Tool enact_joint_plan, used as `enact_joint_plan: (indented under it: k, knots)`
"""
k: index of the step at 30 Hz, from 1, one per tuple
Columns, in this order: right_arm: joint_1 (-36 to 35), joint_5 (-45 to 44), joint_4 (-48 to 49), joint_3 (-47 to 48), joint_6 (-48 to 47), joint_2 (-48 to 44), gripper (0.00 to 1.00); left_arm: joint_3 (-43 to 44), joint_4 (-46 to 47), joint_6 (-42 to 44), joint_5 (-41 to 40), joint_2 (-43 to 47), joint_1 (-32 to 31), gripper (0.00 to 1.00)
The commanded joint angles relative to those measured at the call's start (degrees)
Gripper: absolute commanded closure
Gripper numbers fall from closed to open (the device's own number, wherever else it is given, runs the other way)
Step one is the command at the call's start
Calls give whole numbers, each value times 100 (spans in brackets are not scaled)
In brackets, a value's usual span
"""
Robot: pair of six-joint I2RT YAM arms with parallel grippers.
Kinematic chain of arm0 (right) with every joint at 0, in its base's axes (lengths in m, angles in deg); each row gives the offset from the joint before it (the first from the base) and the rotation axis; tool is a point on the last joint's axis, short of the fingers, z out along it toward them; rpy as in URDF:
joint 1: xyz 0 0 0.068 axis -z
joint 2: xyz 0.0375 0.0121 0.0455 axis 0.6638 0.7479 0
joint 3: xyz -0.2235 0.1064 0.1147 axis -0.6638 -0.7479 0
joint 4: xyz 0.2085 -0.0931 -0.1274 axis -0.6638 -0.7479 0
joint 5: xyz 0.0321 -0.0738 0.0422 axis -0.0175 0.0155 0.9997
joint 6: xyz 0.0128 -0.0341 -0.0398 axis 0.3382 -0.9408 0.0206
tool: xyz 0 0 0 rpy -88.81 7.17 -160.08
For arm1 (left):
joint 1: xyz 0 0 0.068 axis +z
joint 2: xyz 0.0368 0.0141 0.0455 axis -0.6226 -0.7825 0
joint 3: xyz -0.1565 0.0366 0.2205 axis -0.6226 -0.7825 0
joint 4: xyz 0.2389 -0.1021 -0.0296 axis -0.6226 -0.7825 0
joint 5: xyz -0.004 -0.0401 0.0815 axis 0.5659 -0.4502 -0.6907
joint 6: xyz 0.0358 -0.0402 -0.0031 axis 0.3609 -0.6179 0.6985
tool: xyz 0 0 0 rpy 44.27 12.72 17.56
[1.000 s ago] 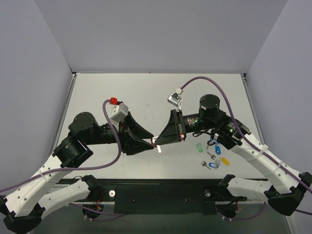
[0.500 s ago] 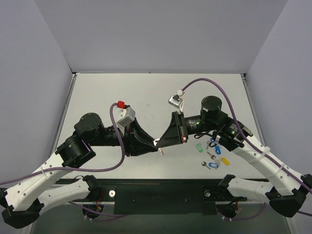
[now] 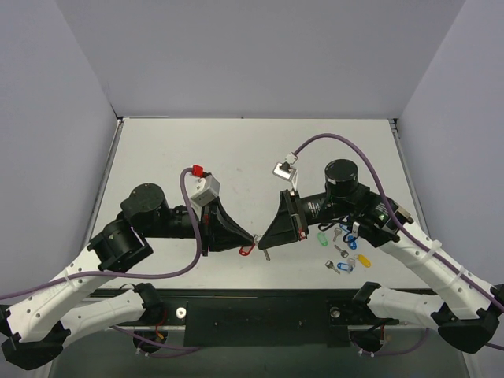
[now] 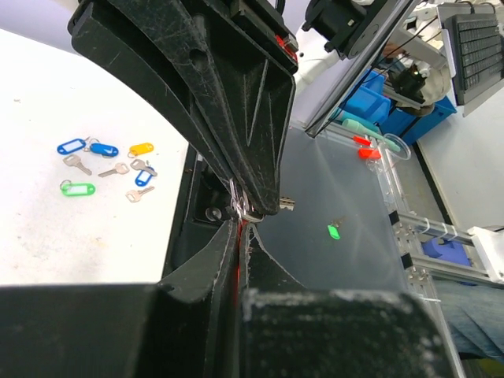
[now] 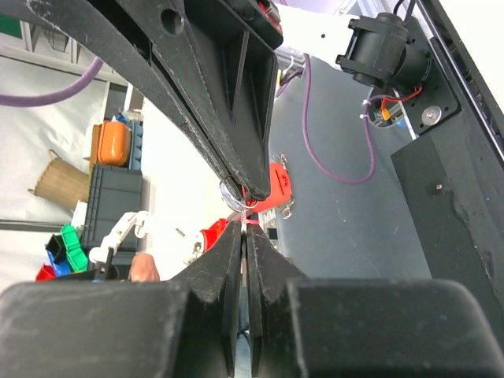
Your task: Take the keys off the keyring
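My two grippers meet tip to tip above the near middle of the table. The left gripper (image 3: 249, 241) is shut on the keyring's red tag (image 3: 246, 250), which shows as a red sliver between its jaws in the left wrist view (image 4: 236, 240). The split ring (image 4: 246, 211) sits just past my left fingertips, right where the two grippers meet. The right gripper (image 3: 262, 241) is shut on the small silvery key (image 3: 267, 253), whose end pokes out beside its fingertip (image 4: 287, 203). In the right wrist view the ring (image 5: 230, 190) hangs at the tip of the shut right gripper (image 5: 245, 228).
Loose tags and keys lie on the table to the right: a green tag (image 3: 321, 237), a blue tag (image 3: 346, 236), a yellow tag (image 3: 363, 259) and another blue one (image 3: 342, 268). The table's near edge and the black base rail (image 3: 260, 311) are close below the grippers.
The left gripper has closed onto the red tag. Both gripper tips have shifted slightly toward the near edge, and the tag and key now hang visibly below them.
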State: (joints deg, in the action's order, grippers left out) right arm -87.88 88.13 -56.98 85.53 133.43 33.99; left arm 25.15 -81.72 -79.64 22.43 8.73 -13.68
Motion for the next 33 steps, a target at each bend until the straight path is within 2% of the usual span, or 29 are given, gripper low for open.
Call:
enact_joint_plan:
  k: [1,7,14,21,33]
  knots:
    - [-170,70,-401,144,-460,-68,100,280,610,-241,-96,88,6,93]
    - [-267,-114,-409,188,-697,-138,100,271,672,-566,-87,0,6,100]
    - [-276,-387,-409,215,-979,-262,100,183,778,-1260,-78,-158,6,100]
    - [-285,-571,-769,399,-1163,-262,100,376,67,-1384,-552,-272,6,100]
    - [-276,-800,-1577,794,-1673,-174,100,719,-830,-1253,-359,-554,6,100]
